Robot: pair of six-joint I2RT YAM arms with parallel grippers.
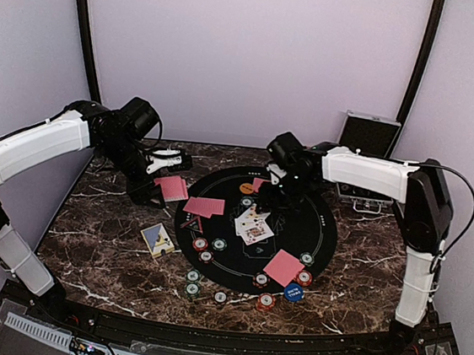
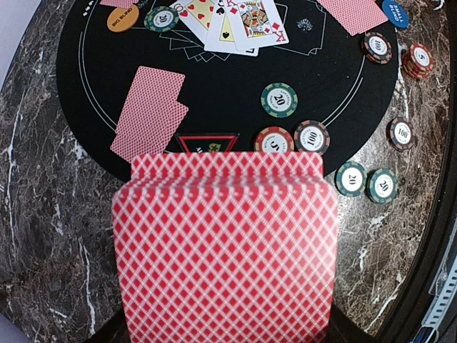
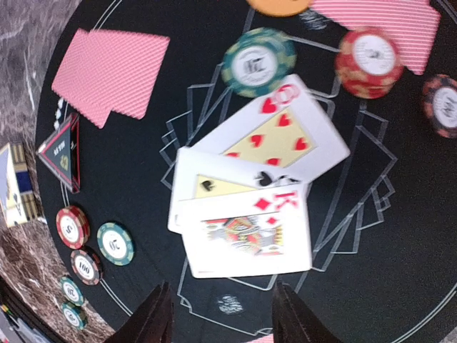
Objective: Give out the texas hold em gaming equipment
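From above, the deck (image 1: 171, 187) is seen clamped in the left fingers (image 1: 149, 190) over the left side of the bench (image 1: 101, 256), just beside the black mat (image 1: 316, 228). The right fingers (image 1: 267, 201) hang over the face-up cards (image 1: 254, 228) at mid-mat.

In the left wrist view, the deck (image 2: 225, 250) fills the foreground, its long axis pointing mat-ward.

In the right wrist view, the right fingers (image 3: 156, 318) are parted wide and empty. The face-up cards (image 3: 243, 214) lie just ahead, so the right arm is judged nearer.

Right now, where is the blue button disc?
Top view: the blue button disc sits at the black mat's near-right edge, beside face-down cards and a red chip.
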